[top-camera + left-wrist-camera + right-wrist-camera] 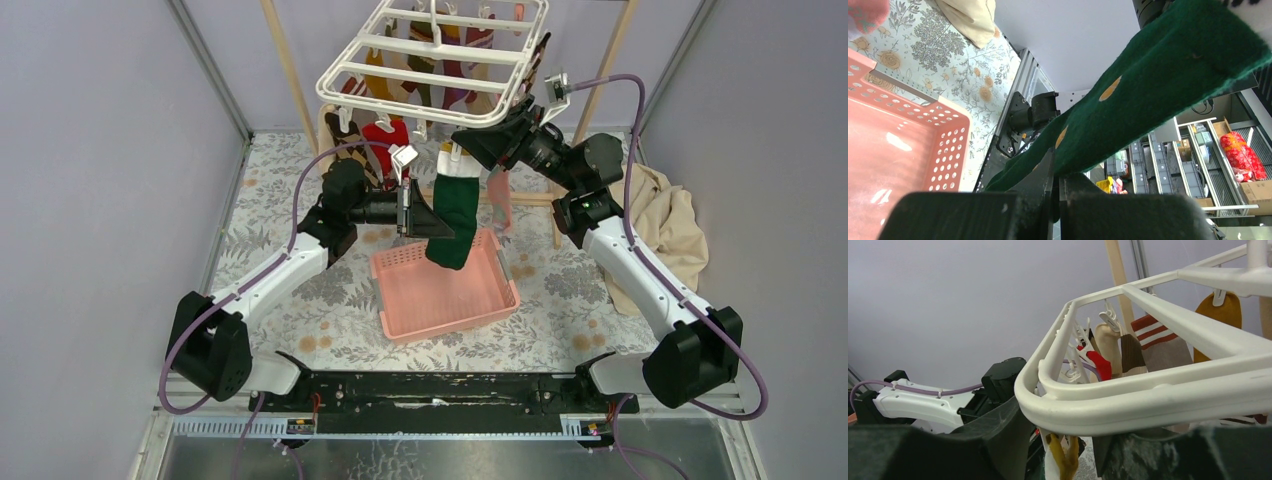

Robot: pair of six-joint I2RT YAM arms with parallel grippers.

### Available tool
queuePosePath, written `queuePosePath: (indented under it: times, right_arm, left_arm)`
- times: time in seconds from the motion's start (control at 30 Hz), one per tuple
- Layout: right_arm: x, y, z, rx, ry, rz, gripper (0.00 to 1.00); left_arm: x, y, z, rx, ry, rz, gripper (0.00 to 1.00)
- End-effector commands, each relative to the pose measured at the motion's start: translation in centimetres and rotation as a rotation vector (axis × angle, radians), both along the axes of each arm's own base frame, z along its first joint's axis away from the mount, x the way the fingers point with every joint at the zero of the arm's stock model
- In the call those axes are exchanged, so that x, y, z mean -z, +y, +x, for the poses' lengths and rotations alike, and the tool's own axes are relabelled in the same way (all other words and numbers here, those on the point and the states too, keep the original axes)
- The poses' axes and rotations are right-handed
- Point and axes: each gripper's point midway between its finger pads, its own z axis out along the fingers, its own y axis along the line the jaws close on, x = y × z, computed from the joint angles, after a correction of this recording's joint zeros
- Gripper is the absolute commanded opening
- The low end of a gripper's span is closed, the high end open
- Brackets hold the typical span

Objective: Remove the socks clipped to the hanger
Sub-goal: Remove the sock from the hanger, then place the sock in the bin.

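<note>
Sock [458,200], green, clamped in left hand [435,222]; right hand [463,142] at hanger [1148,400] rim, closure cannot tell.

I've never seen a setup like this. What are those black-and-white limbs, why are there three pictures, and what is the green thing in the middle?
Those limbs are two robot arms bolted to the near edge of a table. The wide picture comes from a fixed camera above and behind them. The other two come from small cameras on each wrist, looking along that arm's own fingers.

The left tool is shut on a green sock, whose white cuff hangs from a clip on the white hanger. The right tool is up at the hanger's rim near that clip; I cannot tell whether it grips anything. Other socks hang from the hanger too.

On the flowered table below sit a pink basket and, to the right, a beige cloth.
</note>
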Motion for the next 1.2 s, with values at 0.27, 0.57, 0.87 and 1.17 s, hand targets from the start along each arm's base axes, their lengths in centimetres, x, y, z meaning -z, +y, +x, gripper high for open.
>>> queuePosePath:
  times: [0.27, 0.57, 0.87, 1.17]
  right_arm:
    - [-3.2, -0.5, -1.2, 0.016, -0.085, 0.012, 0.18]
    - [-2.8, -0.5, -1.1, 0.023, -0.068, 0.001, 0.37]
    - [1.0, -1.2, -1.1, 0.077, 0.012, -0.047, 0.88]
    - [7.9, -2.7, -2.1, 0.146, 0.143, -0.156, 0.9]
  left_arm:
    - [-0.6, 0.0, -0.1, 0.003, -0.048, 0.003, 0.01]
    - [0.5, 0.4, -0.8, -0.005, -0.032, 0.019, 0.0]
    - [3.7, 0.8, -1.2, -0.041, 0.009, 0.076, 0.0]
    - [8.8, 0.6, -1.4, -0.103, 0.02, 0.225, 0.0]
